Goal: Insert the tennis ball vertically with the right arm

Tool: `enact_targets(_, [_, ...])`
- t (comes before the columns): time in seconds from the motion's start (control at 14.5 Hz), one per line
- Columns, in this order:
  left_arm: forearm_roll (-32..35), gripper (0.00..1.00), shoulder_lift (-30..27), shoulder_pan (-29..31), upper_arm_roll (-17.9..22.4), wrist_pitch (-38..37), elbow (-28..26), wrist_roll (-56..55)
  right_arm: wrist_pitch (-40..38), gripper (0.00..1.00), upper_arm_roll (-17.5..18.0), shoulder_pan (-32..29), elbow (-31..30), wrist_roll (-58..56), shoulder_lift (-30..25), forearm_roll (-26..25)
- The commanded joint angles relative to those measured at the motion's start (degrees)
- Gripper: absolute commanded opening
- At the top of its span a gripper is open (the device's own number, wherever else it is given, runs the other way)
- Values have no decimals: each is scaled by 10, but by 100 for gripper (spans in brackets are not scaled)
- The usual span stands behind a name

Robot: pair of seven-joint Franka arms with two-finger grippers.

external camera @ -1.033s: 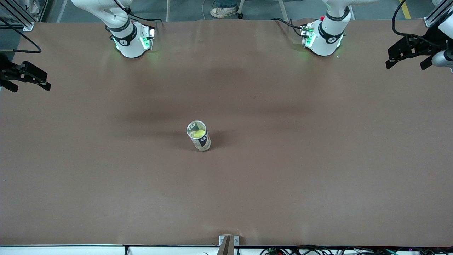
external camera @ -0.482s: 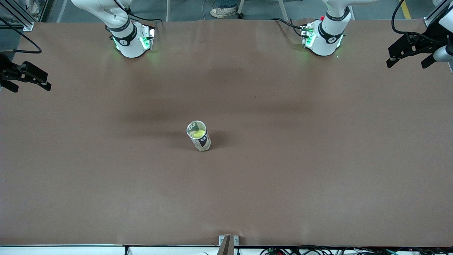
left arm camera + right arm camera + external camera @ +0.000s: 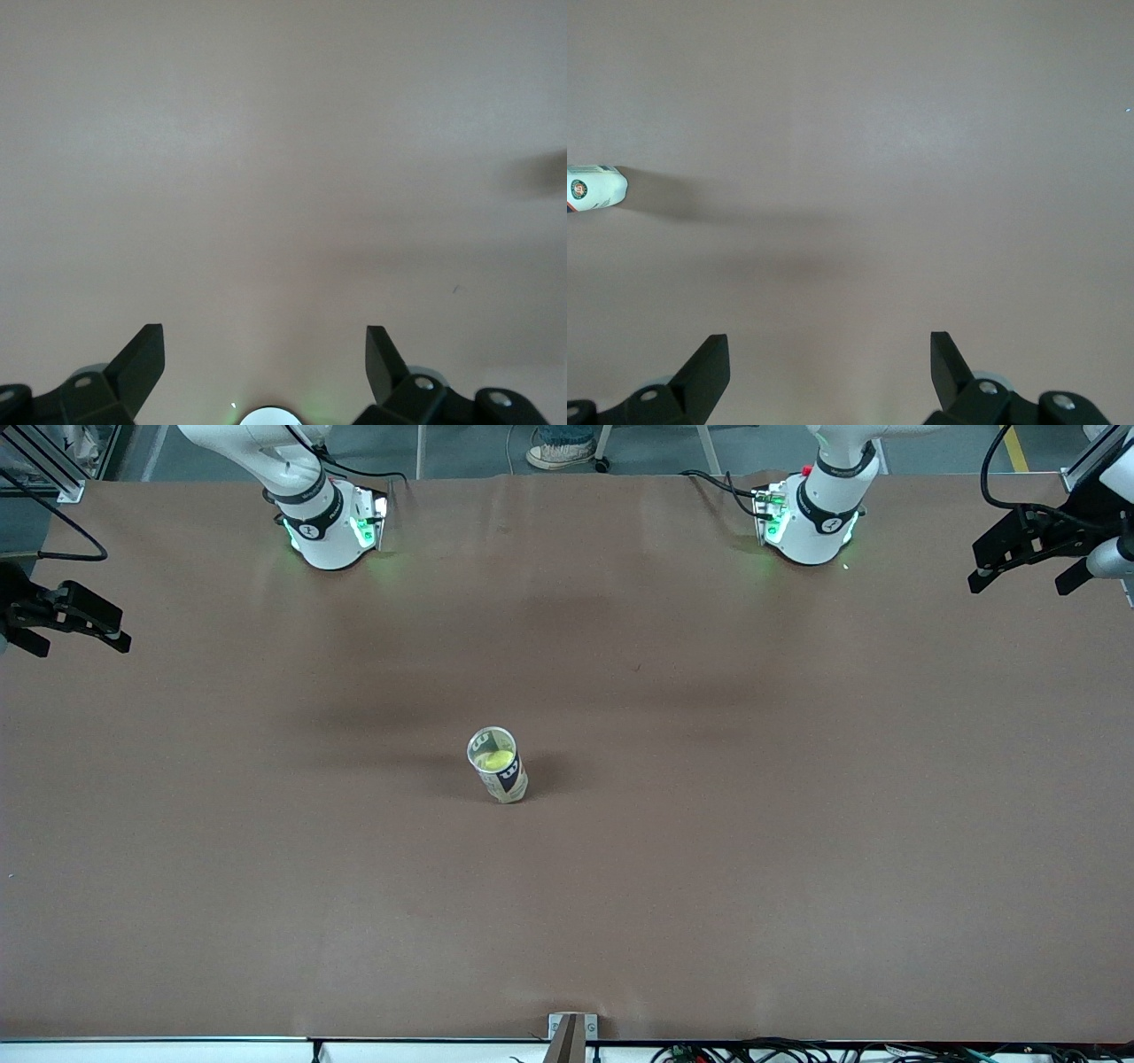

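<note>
A clear tennis-ball can (image 3: 502, 775) with a dark label stands upright near the middle of the brown table (image 3: 753, 850). The yellow tennis ball (image 3: 496, 759) sits inside it, seen through the open top. My right gripper (image 3: 81, 645) hangs open and empty over the table's edge at the right arm's end, well away from the can. Its wrist view shows spread fingers (image 3: 707, 363) and the can (image 3: 594, 189) at the picture's edge. My left gripper (image 3: 1019, 586) is open and empty over the left arm's end; its wrist view shows only bare table between its fingers (image 3: 142, 359).
The two white arm bases (image 3: 328, 531) (image 3: 811, 522) glow green along the table's edge farthest from the front camera. A small metal bracket (image 3: 571, 1035) and cables lie at the edge nearest to that camera.
The left gripper has not moved. The right gripper has barely shifted. The can and ball have not moved.
</note>
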Motion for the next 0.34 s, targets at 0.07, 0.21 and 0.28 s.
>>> enact_targets(0.07, [6,100,-15,-5,5,9,-15,-5,7,100,-2,0,-16,-6,-11,8])
enact_targets(0.21, [6,100,-14,-5,4,9,-15,-5,8,100,-1,0,-20,-6,-11,8])
enact_targets(0.28, [6,100,-14,-5,4,9,-15,-5,9,100,-1,0,-21,-6,-11,8])
